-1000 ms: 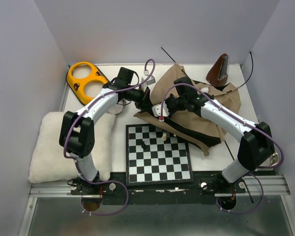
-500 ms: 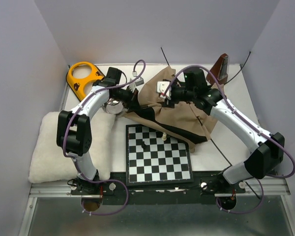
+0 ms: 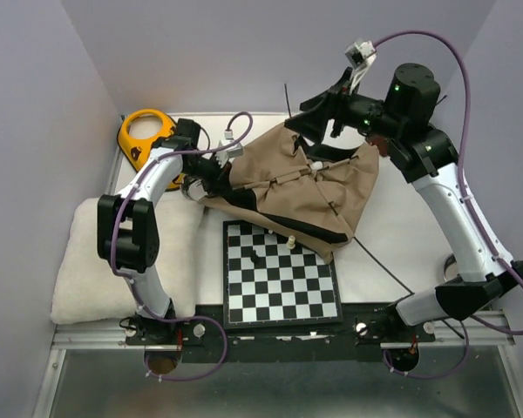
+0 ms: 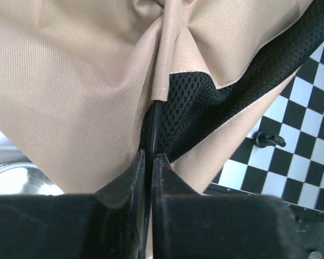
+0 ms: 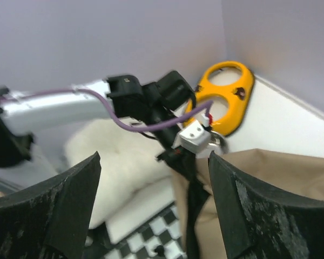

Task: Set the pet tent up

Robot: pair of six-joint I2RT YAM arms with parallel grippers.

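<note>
The pet tent (image 3: pixel 305 187) lies spread as tan fabric over the table's middle, its front edge overlapping the chessboard (image 3: pixel 283 283). A thin black pole (image 3: pixel 383 266) sticks out from under its right side. My left gripper (image 3: pixel 216 170) is at the tent's left corner. In the left wrist view its jaws (image 4: pixel 149 156) stand almost together with a thin black pole (image 4: pixel 154 124) between them, running into a tan fabric sleeve (image 4: pixel 205 102). My right gripper (image 3: pixel 318 117) hangs raised above the tent's back edge, wide open (image 5: pixel 154 162) and holding nothing.
A fluffy white cushion (image 3: pixel 83 261) lies at the left. A yellow two-holed object (image 3: pixel 144 135) sits at the back left corner. A metal bowl (image 4: pixel 16 178) rests beside the tent's left corner. Chess pieces (image 3: pixel 290 240) stand on the board near the tent's edge.
My right gripper has opened, let go of the tent and risen up and back. The tent has shifted to the left. My left gripper has drawn leftward with the pole.
</note>
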